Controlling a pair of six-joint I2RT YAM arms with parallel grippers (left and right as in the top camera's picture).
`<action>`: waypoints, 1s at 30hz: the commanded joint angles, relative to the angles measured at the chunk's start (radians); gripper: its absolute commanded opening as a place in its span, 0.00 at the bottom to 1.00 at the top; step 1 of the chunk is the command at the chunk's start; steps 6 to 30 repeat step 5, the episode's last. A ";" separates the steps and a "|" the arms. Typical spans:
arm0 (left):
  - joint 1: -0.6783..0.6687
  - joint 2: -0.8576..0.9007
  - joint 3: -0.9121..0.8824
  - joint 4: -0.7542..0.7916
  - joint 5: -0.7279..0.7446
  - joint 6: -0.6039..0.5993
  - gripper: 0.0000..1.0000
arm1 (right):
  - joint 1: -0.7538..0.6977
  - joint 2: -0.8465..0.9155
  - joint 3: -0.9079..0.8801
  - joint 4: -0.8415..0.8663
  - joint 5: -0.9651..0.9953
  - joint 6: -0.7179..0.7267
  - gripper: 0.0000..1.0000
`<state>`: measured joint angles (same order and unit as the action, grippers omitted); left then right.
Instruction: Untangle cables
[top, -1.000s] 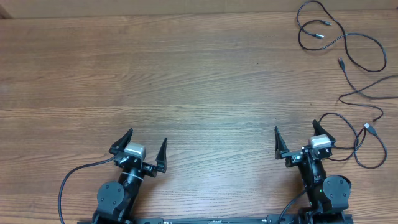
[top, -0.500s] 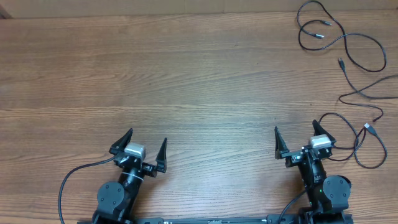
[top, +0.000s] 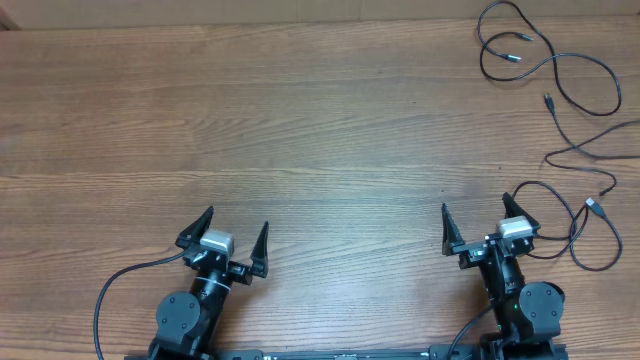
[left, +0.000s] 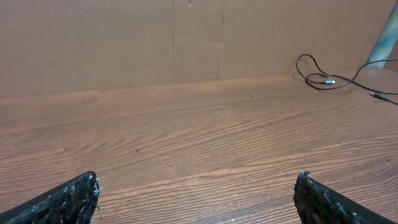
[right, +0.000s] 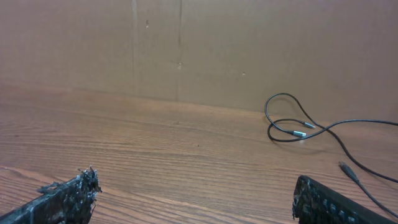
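Several thin black cables lie as loose curly strands along the table's right side. One looped strand with a silver plug (top: 513, 57) is at the far right corner. Another strand's plug (top: 591, 207) lies just right of my right gripper (top: 476, 205). That gripper is open, with only bare wood between its fingers. My left gripper (top: 237, 218) is open too, near the front edge and far from every cable. The far loop shows in the left wrist view (left: 328, 81) and in the right wrist view (right: 299, 134), well beyond both open grippers (left: 198, 177) (right: 196, 177).
A brown cardboard wall (left: 124, 43) stands along the table's far edge. The wooden table (top: 300, 120) stretches wide between the arms and that wall. A thicker black arm wire (top: 110, 290) curves by the left arm's base. A pale blue-green post (left: 385, 37) stands at the far right.
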<state>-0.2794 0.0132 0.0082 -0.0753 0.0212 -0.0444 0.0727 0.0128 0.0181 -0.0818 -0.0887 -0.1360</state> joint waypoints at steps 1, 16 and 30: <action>0.005 -0.010 -0.003 -0.002 -0.006 0.023 1.00 | 0.005 -0.010 -0.010 0.004 0.009 -0.008 1.00; 0.005 -0.010 -0.003 -0.002 -0.006 0.023 1.00 | 0.005 -0.010 -0.010 0.004 0.009 -0.008 1.00; 0.005 -0.010 -0.003 -0.002 -0.006 0.023 1.00 | 0.005 -0.010 -0.010 0.004 0.009 -0.008 1.00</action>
